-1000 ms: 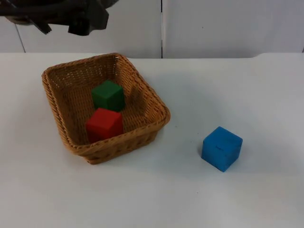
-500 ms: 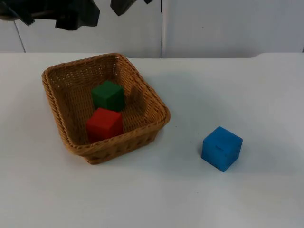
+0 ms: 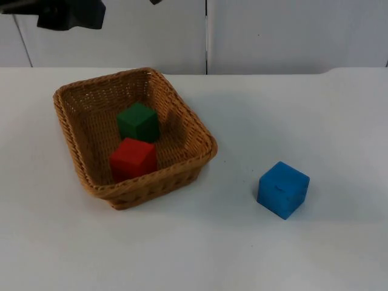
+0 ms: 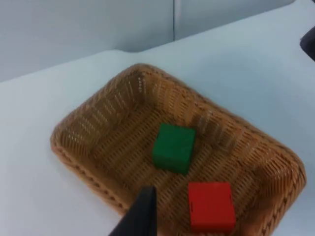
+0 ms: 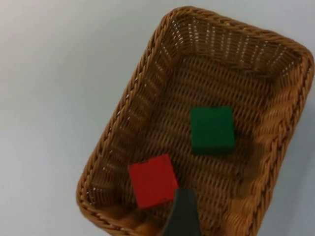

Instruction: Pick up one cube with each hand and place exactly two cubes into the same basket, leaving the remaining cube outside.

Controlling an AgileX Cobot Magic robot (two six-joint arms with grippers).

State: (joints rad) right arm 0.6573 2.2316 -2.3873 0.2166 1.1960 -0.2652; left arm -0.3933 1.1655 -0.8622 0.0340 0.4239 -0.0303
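A woven wicker basket stands left of centre on the white table. Inside it lie a green cube and, nearer the front wall, a red cube. A blue cube rests alone on the table to the basket's right. My left gripper hangs high over the table's back left, well clear of the basket. The left wrist view looks down on the basket with the green cube and red cube. My right gripper hovers high above the basket, over the red cube and green cube.
The grey partition wall closes off the back of the table. Open white table top lies in front of the basket and around the blue cube.
Both arms have drawn up and back, so less of them shows along the top view's upper edge. The basket and all three cubes have stayed put.
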